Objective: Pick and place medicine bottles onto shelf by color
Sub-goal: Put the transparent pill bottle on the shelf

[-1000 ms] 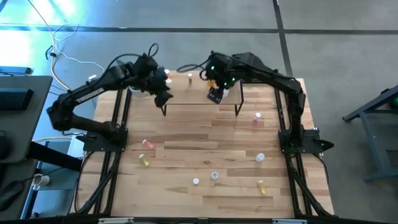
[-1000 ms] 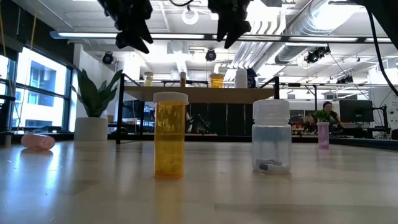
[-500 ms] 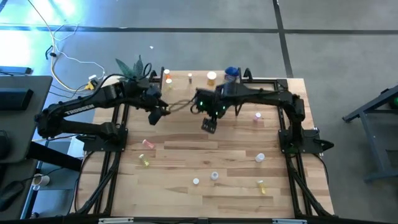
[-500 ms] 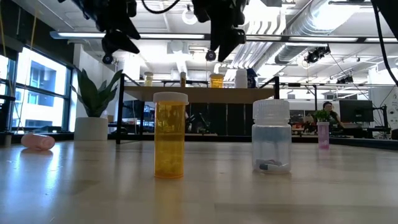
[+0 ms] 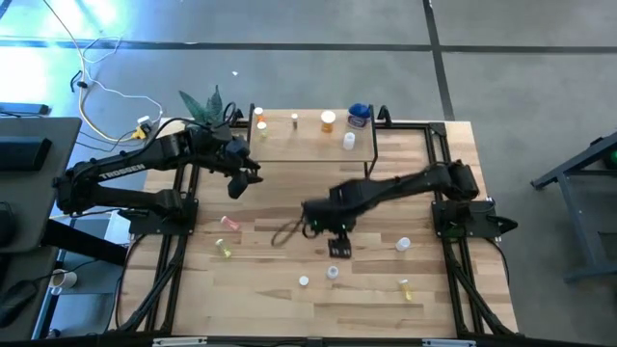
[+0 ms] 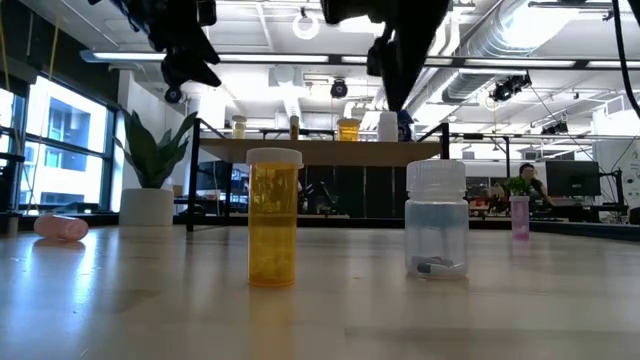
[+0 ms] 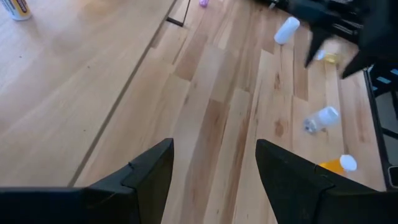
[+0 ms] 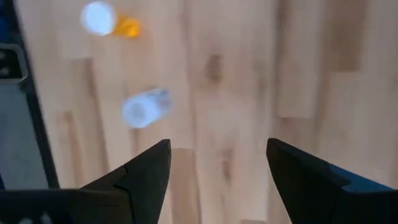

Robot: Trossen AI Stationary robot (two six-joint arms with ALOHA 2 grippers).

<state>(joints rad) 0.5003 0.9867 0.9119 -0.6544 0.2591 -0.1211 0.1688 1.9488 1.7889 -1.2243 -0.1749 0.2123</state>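
Observation:
The shelf (image 5: 313, 143) stands at the table's far edge and carries several medicine bottles, among them an orange one (image 5: 329, 120) and a larger blue one (image 5: 359, 116). More bottles are scattered on the tabletop: a clear white-capped one (image 8: 144, 109), a yellow one (image 6: 273, 215), and pink ones (image 5: 228, 222) (image 5: 400, 181). My right gripper (image 5: 337, 249) hangs open and pointing down over the table's middle, just far of the clear bottle (image 5: 333, 273). My left gripper (image 5: 236, 185) is open in the air off the shelf's left near corner. Neither holds anything.
A potted green plant (image 5: 204, 104) stands at the far left beside the shelf. Dark metal frame rails (image 5: 183, 222) run along both sides of the table. Bare wood lies between the shelf and the scattered bottles.
My right gripper has swung from the shelf's near edge toward the table's near edge and down, tipping to point more steeply downward. My left gripper drew back from the shelf toward the table's near edge, then stopped. Both stayed open; no bottle has moved.

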